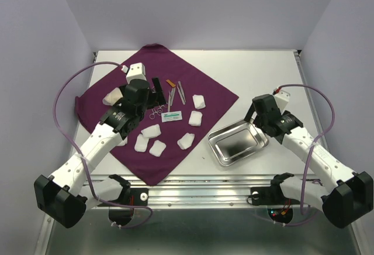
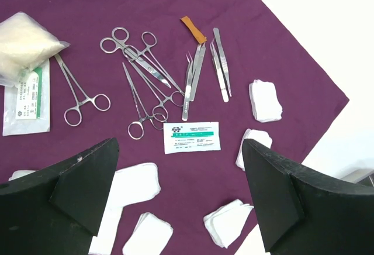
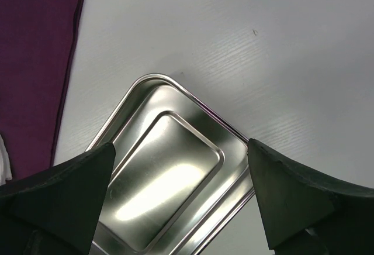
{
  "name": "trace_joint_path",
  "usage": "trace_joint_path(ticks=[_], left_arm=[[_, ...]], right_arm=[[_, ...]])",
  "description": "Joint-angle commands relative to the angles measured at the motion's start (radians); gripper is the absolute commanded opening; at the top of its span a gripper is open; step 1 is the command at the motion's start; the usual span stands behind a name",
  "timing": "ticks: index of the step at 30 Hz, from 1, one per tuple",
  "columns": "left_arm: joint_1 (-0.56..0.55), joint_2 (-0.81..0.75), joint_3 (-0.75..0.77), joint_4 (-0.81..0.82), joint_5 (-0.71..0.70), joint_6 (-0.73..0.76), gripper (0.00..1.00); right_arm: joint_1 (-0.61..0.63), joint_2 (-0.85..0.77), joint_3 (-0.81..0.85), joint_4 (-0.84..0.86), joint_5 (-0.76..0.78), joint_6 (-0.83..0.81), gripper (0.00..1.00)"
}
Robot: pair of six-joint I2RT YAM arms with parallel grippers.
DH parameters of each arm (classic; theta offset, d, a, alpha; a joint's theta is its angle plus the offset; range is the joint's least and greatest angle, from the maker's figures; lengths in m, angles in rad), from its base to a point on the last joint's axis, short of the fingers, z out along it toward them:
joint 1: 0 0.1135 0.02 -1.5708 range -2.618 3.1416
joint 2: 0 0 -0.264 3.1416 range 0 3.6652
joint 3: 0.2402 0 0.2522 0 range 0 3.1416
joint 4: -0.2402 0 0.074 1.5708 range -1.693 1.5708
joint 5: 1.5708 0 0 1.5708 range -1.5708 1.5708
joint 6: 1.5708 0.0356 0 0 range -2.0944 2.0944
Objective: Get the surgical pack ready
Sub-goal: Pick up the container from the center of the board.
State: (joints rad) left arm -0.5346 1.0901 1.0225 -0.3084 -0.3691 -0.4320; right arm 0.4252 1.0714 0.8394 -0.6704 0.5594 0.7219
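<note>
Two pincers are standing spread wide, gripping nothing. The left pincer is hovering over the purple cloth, which is lying as a diamond on the left half of the table. The metal instruments are lying on the cloth just beyond its fingertips, a small white packet is lying between them, and gauze pads are lying scattered around. The right pincer is hovering above the steel tray, which is resting on the bare table near the cloth's right edge.
</note>
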Motion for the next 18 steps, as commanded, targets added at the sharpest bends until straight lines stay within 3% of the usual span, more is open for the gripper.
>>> trace_joint_path(ticks=[1, 13, 18], left_arm=[[0.004, -0.039, -0.010, 0.034, -0.007, -0.001, 0.99], [0.005, -0.082, -0.064, 0.081, 0.022, -0.005, 0.99], [0.007, -0.098, -0.094, 0.098, 0.027, -0.020, 0.99]], right_arm=[[0.001, -0.034, -0.006, 0.017, 0.007, 0.004, 1.00], [0.001, -0.070, 0.049, -0.112, 0.143, 0.114, 1.00], [0.001, -0.016, 0.113, -0.213, -0.123, 0.166, 1.00]])
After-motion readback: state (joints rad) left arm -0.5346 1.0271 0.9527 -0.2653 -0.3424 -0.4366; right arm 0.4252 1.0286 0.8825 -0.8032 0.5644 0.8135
